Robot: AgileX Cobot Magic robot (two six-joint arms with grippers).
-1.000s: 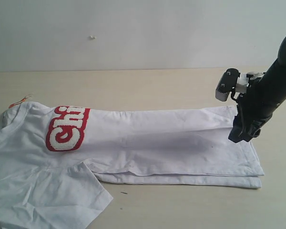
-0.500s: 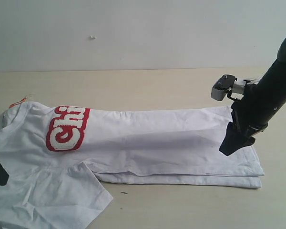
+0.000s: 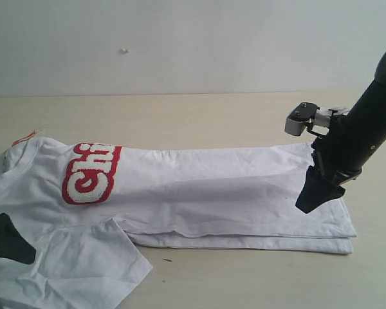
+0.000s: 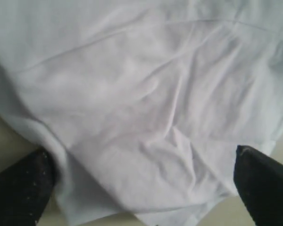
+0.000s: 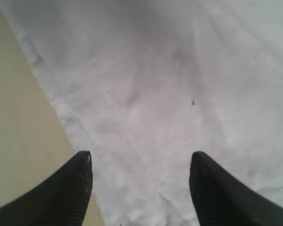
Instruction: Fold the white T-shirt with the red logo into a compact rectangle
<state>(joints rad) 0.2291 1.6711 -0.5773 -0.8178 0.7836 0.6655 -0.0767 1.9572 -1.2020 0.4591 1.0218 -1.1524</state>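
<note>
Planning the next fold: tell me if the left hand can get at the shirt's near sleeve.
Probably yes: the left hand hangs open right over the white T-shirt near its sleeve, nothing between.

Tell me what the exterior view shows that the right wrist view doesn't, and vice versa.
Exterior only: the logo, the neck tag, a sleeve, and the left fingers over the shirt at lower left. Right wrist only: the right fingers standing apart with nothing between them, and a dark speck on the cloth. Both: the shirt, the table, and the right fingers near the shirt's edge.
</note>
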